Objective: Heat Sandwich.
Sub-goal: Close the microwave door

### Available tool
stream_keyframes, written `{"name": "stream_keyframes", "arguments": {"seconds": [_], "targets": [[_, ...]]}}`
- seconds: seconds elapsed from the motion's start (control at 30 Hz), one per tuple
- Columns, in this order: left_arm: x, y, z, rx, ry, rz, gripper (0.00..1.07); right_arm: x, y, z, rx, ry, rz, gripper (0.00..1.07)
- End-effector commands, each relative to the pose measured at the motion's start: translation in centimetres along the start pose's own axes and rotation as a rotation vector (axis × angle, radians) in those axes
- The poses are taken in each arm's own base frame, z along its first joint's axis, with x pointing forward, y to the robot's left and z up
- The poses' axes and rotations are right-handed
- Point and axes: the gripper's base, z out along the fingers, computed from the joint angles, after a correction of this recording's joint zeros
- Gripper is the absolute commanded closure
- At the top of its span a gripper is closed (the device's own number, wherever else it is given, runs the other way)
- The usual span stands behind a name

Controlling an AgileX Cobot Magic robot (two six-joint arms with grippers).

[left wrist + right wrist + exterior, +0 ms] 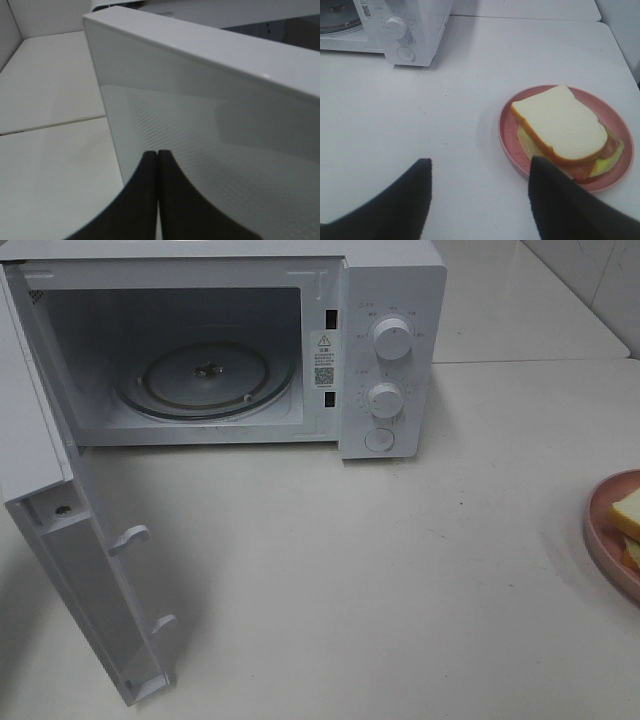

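Resting soft square sandwich point(560, 127) on round plate point(620, 125).

Around me a pale white table point(330, 590) spreads under soft even light, a seam crossing it near the back, with white wall tiles point(600, 280) behind.

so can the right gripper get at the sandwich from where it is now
Probably yes. The right gripper is open, and the sandwich sits uncovered on its pink plate just ahead, with only bare table between them.
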Motion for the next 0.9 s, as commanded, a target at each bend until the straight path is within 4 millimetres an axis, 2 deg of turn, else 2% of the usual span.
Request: {"name": "stream_keyframes", "arguments": {"seconds": [0.03,0.7,0.9], "targets": [[-0.5,0.3,0.0,-0.029,-0.069,-0.009,1.07,0.1,0.0,-0.3,0.005,-0.037,-0.009,0.5],[1.8,0.1,1.9,-0.007,-0.108,-0.014,1.07,0.1,0.0,-0.3,0.005,-0.037,-0.009,0.5],[2.4,-0.6,2.3,0.021,-0.095,0.002,1.07,0.1,0.0,-0.3,0.005,-0.037,-0.009,0.5]]}}
